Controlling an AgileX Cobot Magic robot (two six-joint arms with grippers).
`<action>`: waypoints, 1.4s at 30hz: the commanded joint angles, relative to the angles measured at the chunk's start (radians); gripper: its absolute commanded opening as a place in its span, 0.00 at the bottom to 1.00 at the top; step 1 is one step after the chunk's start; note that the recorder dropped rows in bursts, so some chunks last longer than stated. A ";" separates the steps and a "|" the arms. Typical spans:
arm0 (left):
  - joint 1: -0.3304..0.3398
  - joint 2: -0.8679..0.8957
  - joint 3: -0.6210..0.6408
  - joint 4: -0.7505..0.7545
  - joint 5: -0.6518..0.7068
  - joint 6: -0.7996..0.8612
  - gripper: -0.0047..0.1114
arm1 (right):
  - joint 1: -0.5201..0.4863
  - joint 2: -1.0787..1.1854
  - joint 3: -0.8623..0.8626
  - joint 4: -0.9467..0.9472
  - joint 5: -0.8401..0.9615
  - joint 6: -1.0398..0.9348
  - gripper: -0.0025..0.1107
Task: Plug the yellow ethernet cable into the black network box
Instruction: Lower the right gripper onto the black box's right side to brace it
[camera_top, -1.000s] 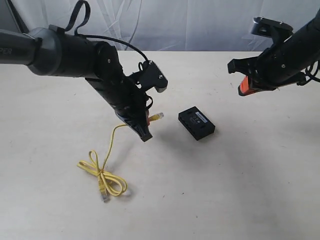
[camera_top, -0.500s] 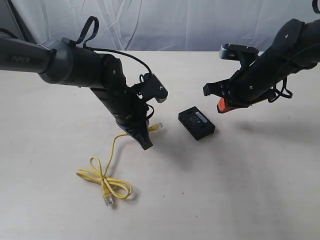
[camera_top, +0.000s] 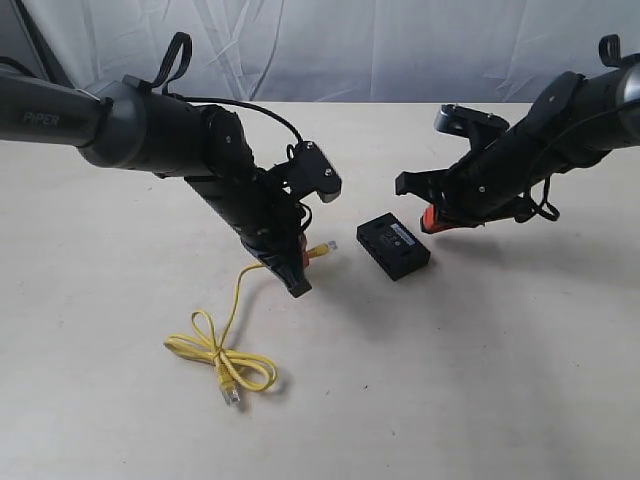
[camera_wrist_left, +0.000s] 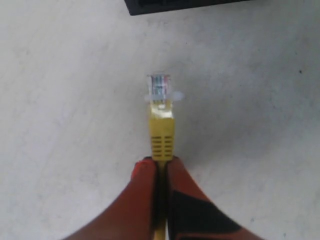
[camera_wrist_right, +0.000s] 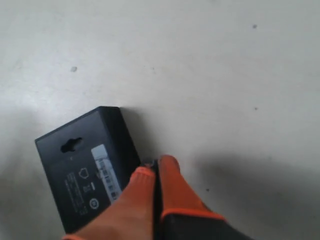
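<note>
My left gripper (camera_top: 303, 252) (camera_wrist_left: 159, 162) is shut on the yellow ethernet cable (camera_top: 225, 352) just behind its yellow boot, and the clear plug (camera_wrist_left: 159, 89) (camera_top: 322, 248) sticks out toward the black network box (camera_top: 393, 245) (camera_wrist_left: 175, 5), still a short way from it. The rest of the cable trails down to knotted loops on the table, ending in a second plug (camera_top: 230, 394). The box lies flat with its label up (camera_wrist_right: 82, 172). My right gripper (camera_top: 429, 219) (camera_wrist_right: 156, 167) hovers shut and empty at the box's far side, its fingertips beside the box edge.
The pale table (camera_top: 480, 360) carries only the cable and the box. A white curtain (camera_top: 360, 45) hangs behind its far edge.
My right arm has swung down and leftward to the box's side. The left gripper has carried the plug slightly closer to the box, dragging the cable loops rightward along the table.
</note>
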 joint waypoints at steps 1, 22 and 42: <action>0.002 0.001 -0.003 -0.020 -0.013 0.001 0.04 | 0.000 -0.001 -0.004 0.022 0.043 -0.022 0.02; 0.002 0.001 -0.003 -0.008 -0.017 0.080 0.04 | -0.002 0.011 -0.004 0.041 -0.035 -0.015 0.02; 0.002 0.001 -0.003 -0.008 -0.021 0.079 0.04 | 0.000 0.060 -0.004 0.360 0.020 -0.378 0.02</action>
